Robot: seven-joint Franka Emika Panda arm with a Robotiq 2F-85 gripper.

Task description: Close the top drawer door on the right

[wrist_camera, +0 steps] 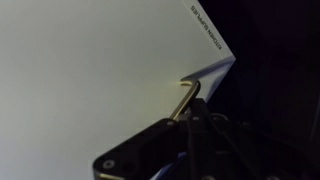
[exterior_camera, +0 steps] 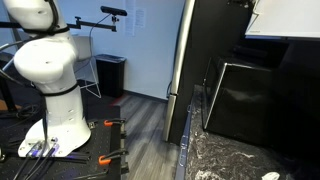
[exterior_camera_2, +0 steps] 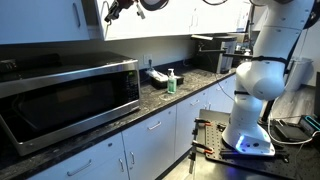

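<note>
Top cabinet door [wrist_camera: 90, 70]: plain white panel, seen filling most of the wrist view, its corner at upper right against a dark background. A small printed label [wrist_camera: 206, 27] is noted near that corner, reading KITCHEN SUPPLIES. A slim silver bar handle [wrist_camera: 189, 97] is seen close to the door's edge, its lower end hidden behind the gripper [wrist_camera: 180, 128]. The jaws are shut; whether the handle is gripped is not shown. In an exterior view the gripper [exterior_camera_2: 118, 9] is placed high, at the row of white upper cabinets [exterior_camera_2: 40, 20]. Below these, a microwave [exterior_camera_2: 70, 95] and a green soap bottle [exterior_camera_2: 171, 82] are recorded on the dark speckled countertop [exterior_camera_2: 195, 92], the white robot arm [exterior_camera_2: 262, 70] beside it.
</note>
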